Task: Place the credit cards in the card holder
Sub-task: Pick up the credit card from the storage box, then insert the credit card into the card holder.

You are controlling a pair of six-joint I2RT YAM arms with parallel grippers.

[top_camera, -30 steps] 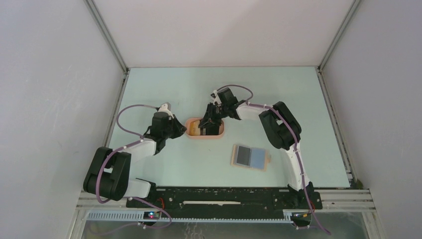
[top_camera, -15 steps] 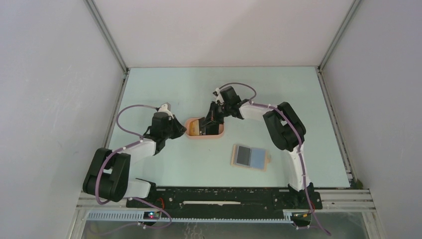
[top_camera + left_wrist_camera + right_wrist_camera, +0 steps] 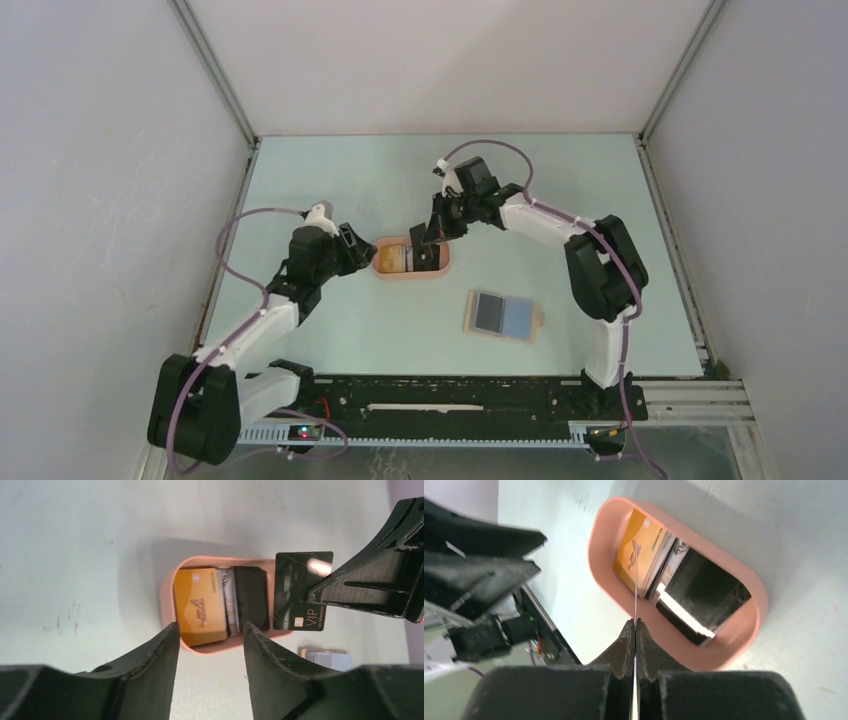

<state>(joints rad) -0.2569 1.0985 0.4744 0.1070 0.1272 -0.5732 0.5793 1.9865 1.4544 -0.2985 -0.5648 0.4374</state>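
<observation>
My right gripper [image 3: 635, 622] is shut on a black credit card [image 3: 300, 590] marked VIP, held upright just above the pink tray [image 3: 443, 262]. That card shows edge-on in the right wrist view. In the tray stand a yellow-orange card [image 3: 199, 605] and a black card [image 3: 251, 600]. My left gripper [image 3: 210, 625] is open and empty at the tray's left end. The tan card holder [image 3: 469, 318] lies open right of centre, with a dark card [image 3: 489, 312] and a pale blue card [image 3: 518, 318] on it.
The right gripper's black fingers [image 3: 372, 582] hang over the tray's right end, close to my left gripper [image 3: 366, 254]. A metal frame rail [image 3: 450, 385] runs along the table's near edge, and grey walls close in the other sides.
The right gripper shut on the black card and lifted it out of the tray. The left gripper opened, and the left arm lifted it higher.
</observation>
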